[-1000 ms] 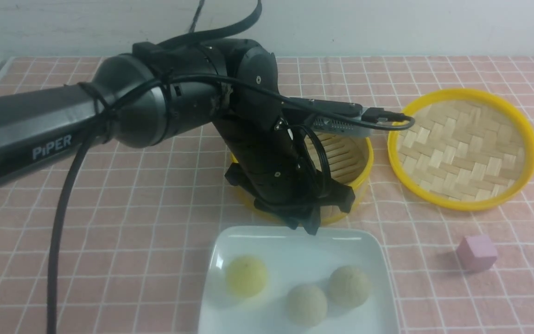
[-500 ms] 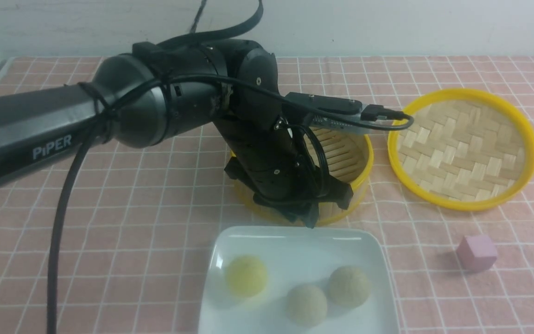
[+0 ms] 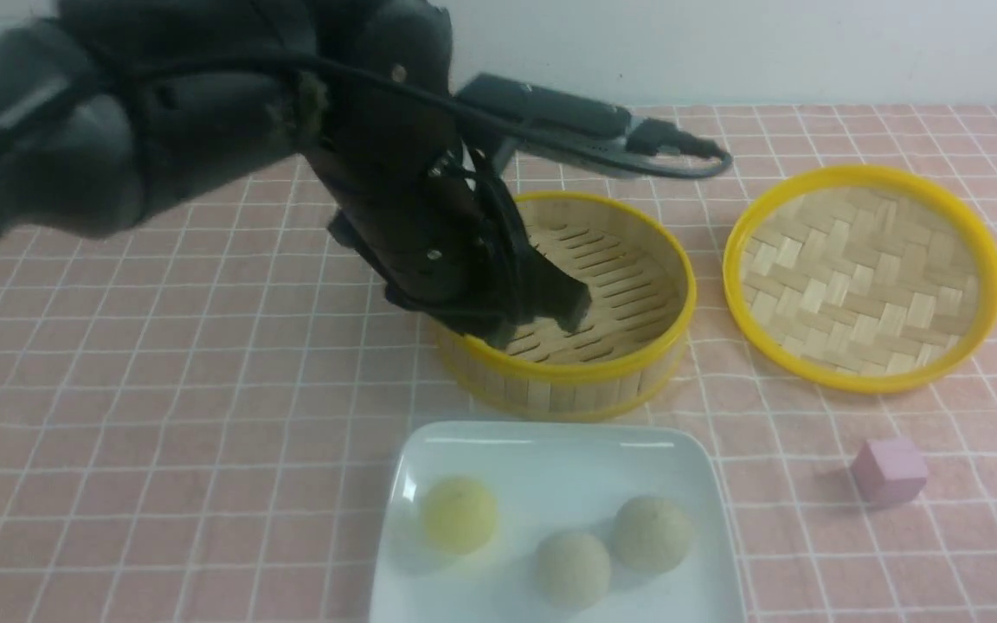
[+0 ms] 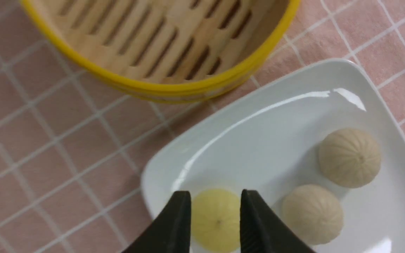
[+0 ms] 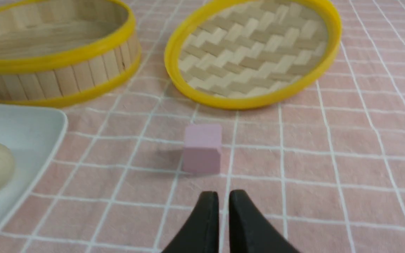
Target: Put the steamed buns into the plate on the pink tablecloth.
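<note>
- Sitting on the plate (image 3: 550, 459), three steamed buns (image 3: 572, 567): one yellowish at left, two beige at right. The plate's near edge is cut off.
- The plate lies on the pink tablecloth (image 3: 204, 415), just near of the steamer basket (image 3: 602, 372).
- Left gripper (image 4: 216, 193) hangs over the basket's left part, jaws spread and empty; its blurred arm hides that side.
- Right gripper (image 5: 223, 195), near the pink cube (image 5: 202, 149), shows a thin slit; whether pressed together, cannot tell.

Setting: robot-testing bench, lab-type. Pink tablecloth (image 3: 204, 389) spread flat up to a bare white wall (image 3: 810, 52); black, cable-strapped robot arm (image 3: 161, 130) above it. Staged props: bamboo steamer basket (image 3: 628, 368), woven lid (image 3: 862, 268), pink cube (image 3: 888, 470).
</note>
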